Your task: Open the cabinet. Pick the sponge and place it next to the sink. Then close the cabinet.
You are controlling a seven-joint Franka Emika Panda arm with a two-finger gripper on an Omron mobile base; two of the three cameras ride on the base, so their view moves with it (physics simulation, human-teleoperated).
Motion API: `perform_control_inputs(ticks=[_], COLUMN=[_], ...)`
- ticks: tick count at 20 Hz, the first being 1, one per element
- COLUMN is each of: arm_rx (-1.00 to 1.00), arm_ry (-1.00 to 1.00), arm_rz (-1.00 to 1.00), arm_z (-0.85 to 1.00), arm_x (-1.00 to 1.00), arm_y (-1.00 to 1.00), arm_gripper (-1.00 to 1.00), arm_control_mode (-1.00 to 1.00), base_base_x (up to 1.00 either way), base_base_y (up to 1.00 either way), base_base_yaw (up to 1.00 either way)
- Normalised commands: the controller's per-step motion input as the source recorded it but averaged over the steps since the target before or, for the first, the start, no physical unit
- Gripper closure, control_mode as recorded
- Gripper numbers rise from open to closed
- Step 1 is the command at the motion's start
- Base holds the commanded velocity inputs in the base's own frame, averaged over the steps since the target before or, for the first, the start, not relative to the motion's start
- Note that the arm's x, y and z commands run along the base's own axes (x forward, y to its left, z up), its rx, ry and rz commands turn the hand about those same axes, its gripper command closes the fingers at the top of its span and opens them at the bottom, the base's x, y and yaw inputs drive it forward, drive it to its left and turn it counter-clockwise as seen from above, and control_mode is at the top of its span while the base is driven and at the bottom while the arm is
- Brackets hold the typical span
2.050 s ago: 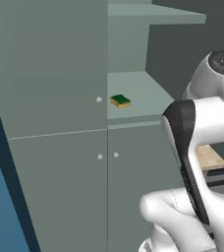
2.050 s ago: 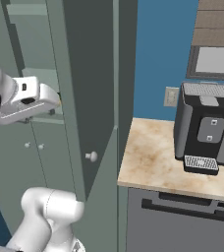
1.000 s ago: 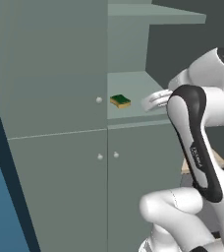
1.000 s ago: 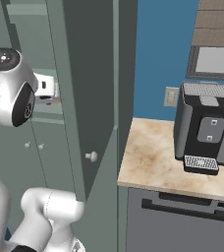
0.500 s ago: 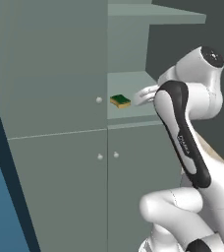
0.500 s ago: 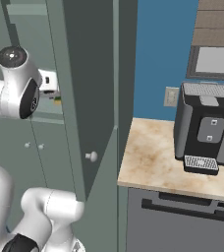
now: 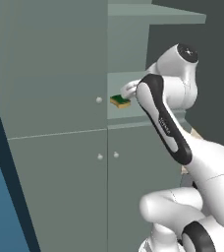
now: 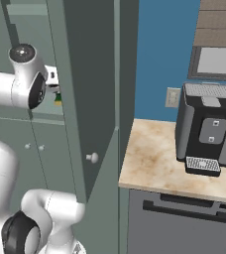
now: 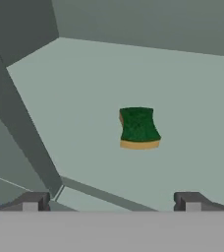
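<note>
**Arm has swung in toward the open shelf**

Over the last two seconds the arm has turned from beside the cabinet (image 7: 55, 74) and reached its hand into the open compartment; the sponge (image 7: 120, 102) has not shifted on its shelf (image 7: 133, 110).

In the left base view, the closed upper door with its pale knob (image 7: 99, 100) stands at the left. Just right of it the sponge lies at the front left of the shelf, green side up. The white hand sits close on the sponge's right, near it, though whether it touches is hard to say from here. Below, two lower doors are shut, their knobs side by side.

In the hand view the sponge (image 9: 139, 128) lies flat on the shelf floor (image 9: 84, 98), green layer on top and a yellow edge toward the camera, well ahead of the jaws. The jaws (image 9: 111, 202) stand wide apart, holding nothing, with one fingertip (image 9: 31, 202) at the left and the other at the right; the sponge sits between their lines, a little right of centre.

In the right base view the opened door (image 8: 83, 99) swings out at the left, its knob low on the edge. Right of it a pale stone surface (image 8: 154, 168) carries a dark coffee machine (image 8: 209, 130), with a dark dishwasher panel (image 8: 184, 221) below.
</note>
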Motion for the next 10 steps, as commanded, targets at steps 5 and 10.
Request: perform_control_inputs(ticks=[5,10], arm_rx=[0.0,0.0], arm_ry=[0.03,0.1], arm_rz=[0.0,0.02], arm_z=[-0.14,-0.19], arm_x=[0.45,0.31], arm_y=[0.0,0.0], arm_gripper=[-1.0,-1.0], arm_control_mode=[-1.0,-1.0], base_base_x=[0.0,0.0], base_base_y=[0.0,0.0], base_base_yaw=[0.0,0.0])
